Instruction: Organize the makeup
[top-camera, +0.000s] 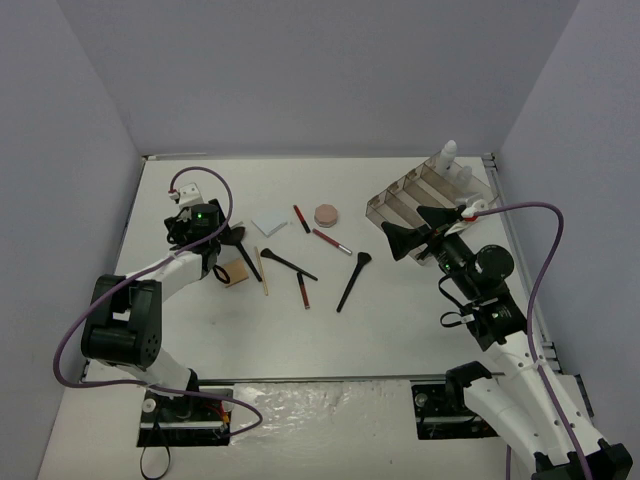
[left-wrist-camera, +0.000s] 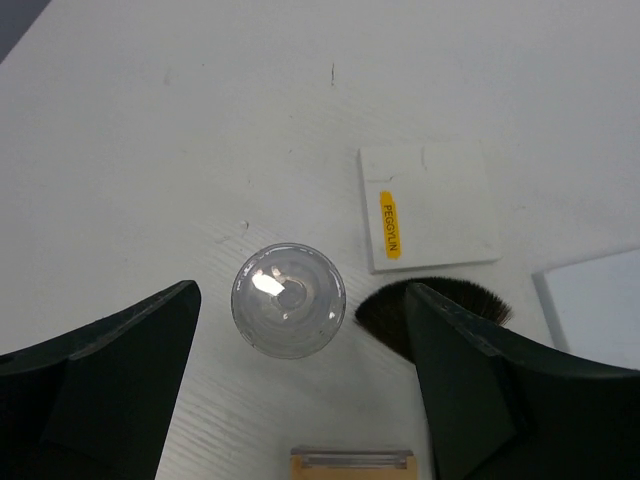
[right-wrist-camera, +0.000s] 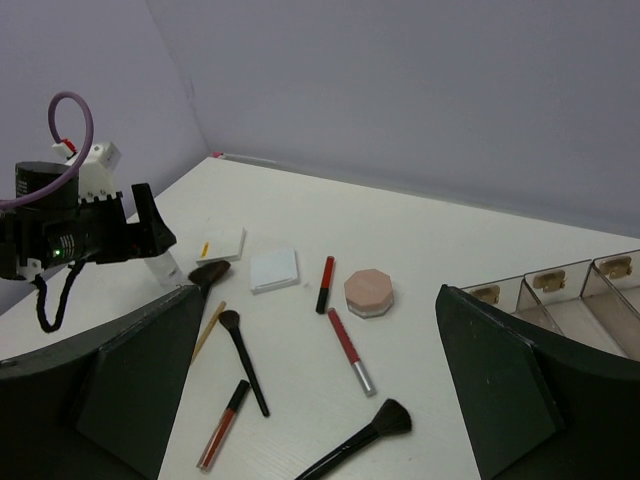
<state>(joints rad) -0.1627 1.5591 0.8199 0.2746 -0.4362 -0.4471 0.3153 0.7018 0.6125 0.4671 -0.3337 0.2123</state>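
Note:
My left gripper (top-camera: 210, 235) is open, slanting forward at a clear bottle (left-wrist-camera: 288, 300) that stands between its fingers without touching them. Around it lie a white pad with a yellow label (left-wrist-camera: 430, 205), a black brush head (left-wrist-camera: 440, 303), a pale-blue pad (left-wrist-camera: 595, 300) and a tan pad (left-wrist-camera: 352, 462). My right gripper (top-camera: 410, 228) is open and empty, held above the table next to the tray. Its view shows a pink compact (right-wrist-camera: 368, 292), two red pencils (right-wrist-camera: 325, 283) (right-wrist-camera: 348, 345), black brushes (right-wrist-camera: 243, 360) (right-wrist-camera: 360, 440), a red gloss tube (right-wrist-camera: 222, 425) and a wooden pencil (right-wrist-camera: 208, 330).
The smoky clear tray (top-camera: 400, 195) with divided compartments stands at the back right, with white-capped bottles (top-camera: 447, 157) at its far end. Grey walls close the table on three sides. The items lie scattered across the middle and left of the table.

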